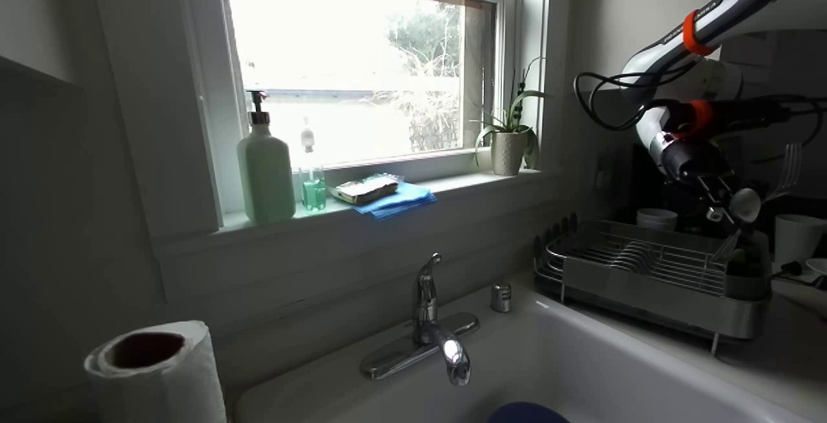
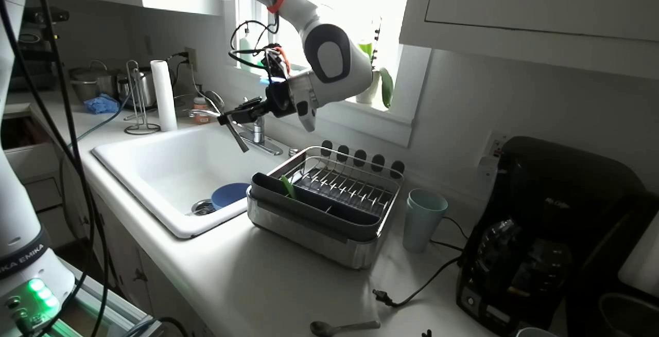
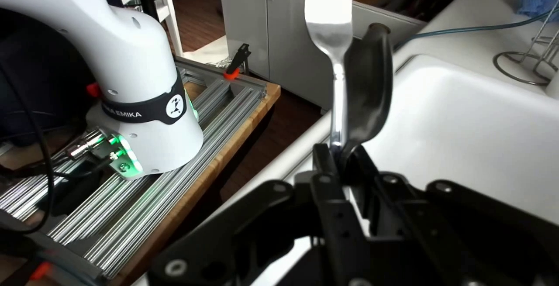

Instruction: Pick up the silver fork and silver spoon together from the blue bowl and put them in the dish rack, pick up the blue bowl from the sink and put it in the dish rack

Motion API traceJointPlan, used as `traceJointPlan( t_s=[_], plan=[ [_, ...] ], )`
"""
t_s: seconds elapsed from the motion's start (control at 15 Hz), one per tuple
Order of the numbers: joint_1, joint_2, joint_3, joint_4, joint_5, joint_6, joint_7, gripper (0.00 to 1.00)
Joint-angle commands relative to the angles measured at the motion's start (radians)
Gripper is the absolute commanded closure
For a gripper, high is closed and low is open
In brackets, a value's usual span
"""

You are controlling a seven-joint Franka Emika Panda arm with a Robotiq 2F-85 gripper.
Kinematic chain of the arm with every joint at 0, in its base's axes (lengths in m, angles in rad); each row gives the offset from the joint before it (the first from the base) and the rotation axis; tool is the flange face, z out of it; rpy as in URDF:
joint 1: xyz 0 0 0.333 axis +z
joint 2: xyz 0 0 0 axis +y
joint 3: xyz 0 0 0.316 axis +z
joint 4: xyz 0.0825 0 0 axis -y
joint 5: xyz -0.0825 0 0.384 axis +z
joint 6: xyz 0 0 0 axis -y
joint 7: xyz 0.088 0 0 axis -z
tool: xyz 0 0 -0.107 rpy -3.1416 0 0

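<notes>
In the wrist view my gripper [image 3: 343,155] is shut on the silver fork [image 3: 329,32] and silver spoon [image 3: 370,89] together. Fork tines and spoon bowl stick out beyond the fingertips, side by side. An exterior view shows the fork [image 1: 789,168] and spoon [image 1: 745,205] tilted at the gripper [image 1: 722,213], their handles pointing down. From another angle, the gripper [image 2: 225,119] hangs above the sink [image 2: 136,154], left of the dish rack [image 2: 304,236]. The blue bowl [image 2: 226,196] rests inside the sink near the drain; only its rim area shows as the blue bowl [image 1: 526,414] elsewhere.
Along the rack's front runs a grey utensil holder [image 2: 314,206] with a green item [image 2: 288,188] in it. A chrome faucet [image 1: 426,310] rises behind the basin. Tall cups [image 2: 423,224], a coffee maker [image 2: 515,213] and a dark spoon [image 2: 345,327] occupy the counter.
</notes>
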Motion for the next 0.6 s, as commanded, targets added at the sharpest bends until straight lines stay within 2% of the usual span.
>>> traceJointPlan(
  t_s=[0.0,0.07,0.13,0.53],
  plan=[
    [-0.002,0.003,0.002,0.006,0.0,-0.005,0.0,0.85],
    [0.0,0.003,0.004,0.006,0.0,-0.005,0.0,0.85],
    [0.002,0.003,0.005,0.006,0.0,-0.005,0.0,0.96],
    [-0.039,0.05,-0.021,0.049,-0.007,-0.022,0.006,0.96]
  ],
)
